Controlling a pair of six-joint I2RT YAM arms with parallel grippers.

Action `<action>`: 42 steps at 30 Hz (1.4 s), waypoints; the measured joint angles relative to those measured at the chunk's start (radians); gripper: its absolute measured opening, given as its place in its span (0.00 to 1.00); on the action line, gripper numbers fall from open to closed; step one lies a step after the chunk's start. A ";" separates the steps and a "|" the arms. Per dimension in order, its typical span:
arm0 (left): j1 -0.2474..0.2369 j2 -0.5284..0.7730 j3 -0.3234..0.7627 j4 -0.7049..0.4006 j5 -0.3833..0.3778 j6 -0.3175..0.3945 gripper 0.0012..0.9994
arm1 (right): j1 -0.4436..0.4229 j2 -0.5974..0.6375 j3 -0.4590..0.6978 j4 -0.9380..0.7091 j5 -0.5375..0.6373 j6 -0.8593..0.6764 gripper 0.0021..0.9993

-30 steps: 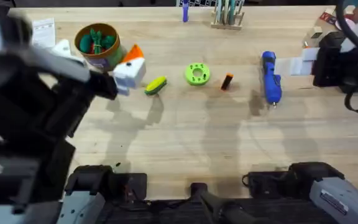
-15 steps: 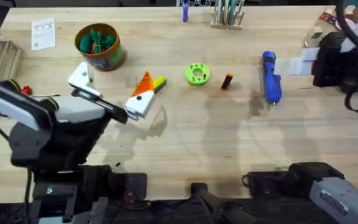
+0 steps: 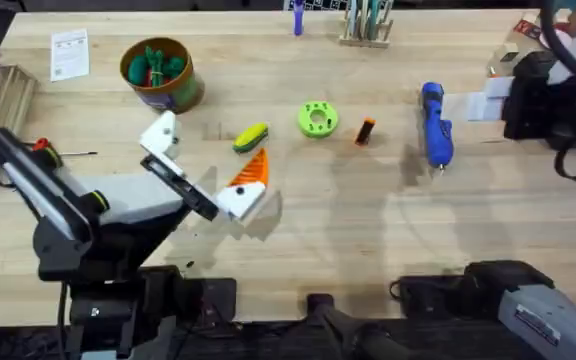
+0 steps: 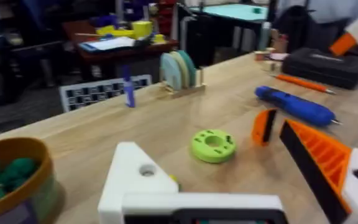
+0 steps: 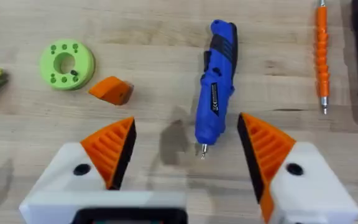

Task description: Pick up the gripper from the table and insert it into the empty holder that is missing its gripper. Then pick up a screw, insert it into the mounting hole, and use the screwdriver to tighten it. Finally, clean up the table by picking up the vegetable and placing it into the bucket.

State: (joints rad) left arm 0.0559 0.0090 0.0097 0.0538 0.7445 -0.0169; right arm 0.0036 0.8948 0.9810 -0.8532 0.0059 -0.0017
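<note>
Two claws gape with nothing held, the left claw (image 3: 200, 165) hovering beside the yellow toy corn cob (image 3: 251, 137), the right claw (image 5: 185, 152) above the chunky blue powered screwdriver (image 5: 215, 90) toward the wooden table's (image 3: 368, 230) far right edge.

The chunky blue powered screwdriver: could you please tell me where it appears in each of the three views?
Overhead: the chunky blue powered screwdriver lies right of centre, bit toward the arms' bases.
Left wrist: it lies at the right, beyond the orange wedge-shaped gripper finger.
Right wrist: it lies at the centre, between the fingers.
Shared landmark: the flat bright green disc with holes.
</note>
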 joint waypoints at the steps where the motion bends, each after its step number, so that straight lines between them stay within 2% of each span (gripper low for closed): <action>1: 0.000 0.000 0.000 -0.016 0.029 0.000 0.99 | 0.000 0.000 0.000 0.000 0.000 0.000 0.98; 8: 0.000 0.000 0.000 -0.124 0.198 -0.003 0.99 | 0.000 0.000 0.000 0.000 0.000 0.000 0.98; 16: 0.000 -0.003 0.001 -0.162 0.310 0.005 0.99 | 0.000 0.000 0.000 0.000 0.000 0.000 0.98; 22: 0.000 -0.003 0.001 -0.168 0.352 0.014 0.99 | 0.000 0.000 0.000 0.000 0.000 0.000 0.98; 31: 0.000 -0.003 0.002 -0.178 0.410 0.098 0.99 | 0.000 0.000 0.000 0.000 0.000 0.000 0.98; 42: 0.000 -0.003 0.002 -0.180 0.423 0.115 0.99 | 0.000 0.000 0.000 0.000 0.000 0.000 0.98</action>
State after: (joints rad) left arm 0.0559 0.0063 0.0113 -0.1265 1.1677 0.0978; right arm 0.0036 0.8948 0.9810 -0.8536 0.0059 -0.0017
